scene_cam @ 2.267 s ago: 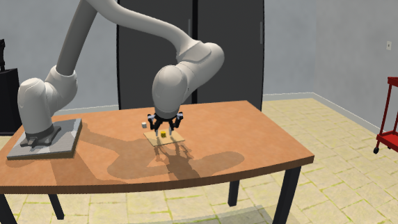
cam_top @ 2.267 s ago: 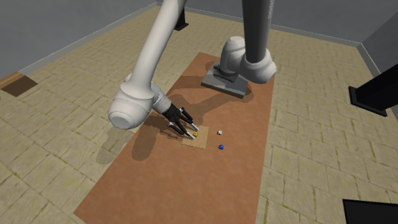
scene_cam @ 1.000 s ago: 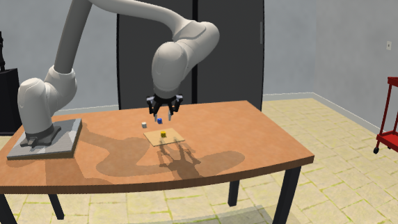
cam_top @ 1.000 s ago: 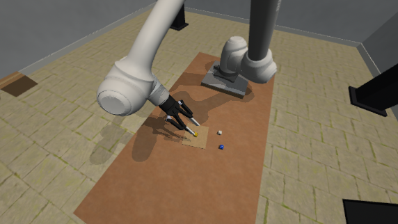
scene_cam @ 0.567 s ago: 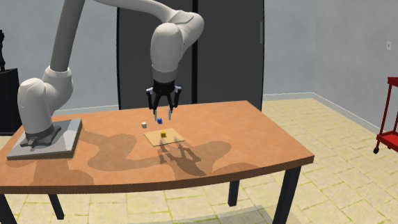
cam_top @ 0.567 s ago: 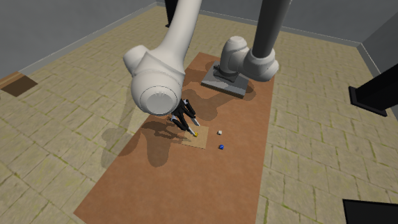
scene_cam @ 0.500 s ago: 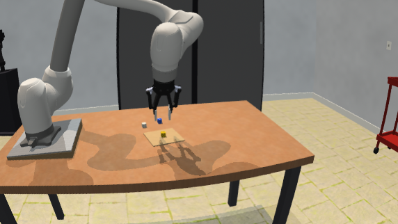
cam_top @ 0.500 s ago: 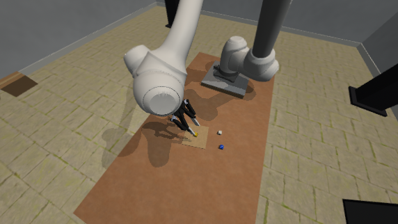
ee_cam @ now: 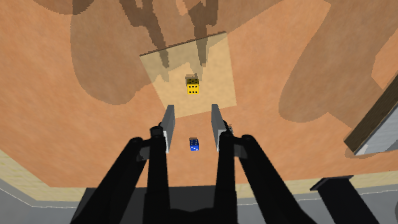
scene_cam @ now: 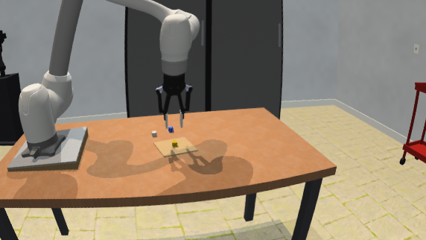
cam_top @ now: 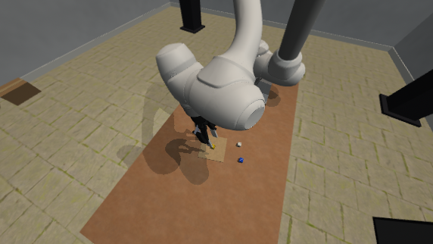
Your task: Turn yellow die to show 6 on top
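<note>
The yellow die (ee_cam: 193, 88) sits on the tan mat (ee_cam: 220, 60), fully inside its edges, a bit off the middle. The mat lies flat on the brown surface (scene_cam: 238, 149). In the wrist view the die shows six dots on the side that faces the camera, but I cannot tell for sure which side is on top.

The pincer (scene_cam: 173, 123) hangs in the air above the surface, over the mat. It is partly open and has nothing in it. Its two fingers point down with a gap between them.

The blue die (ee_cam: 194, 144) lies off the mat, just beside one mat edge. The white die (scene_cam: 154, 133) lies near the blue one, also off the mat.

The yellow die looks small, hard and light. It will not bend or squash. Its sides look smooth, so it could slip or pop out if pinched at a corner. The best place to hold it is on two flat sides that face away from each other, near the middle of each side.

There is no writing or brand name to read. The only marks are the dots on the dice.
</note>
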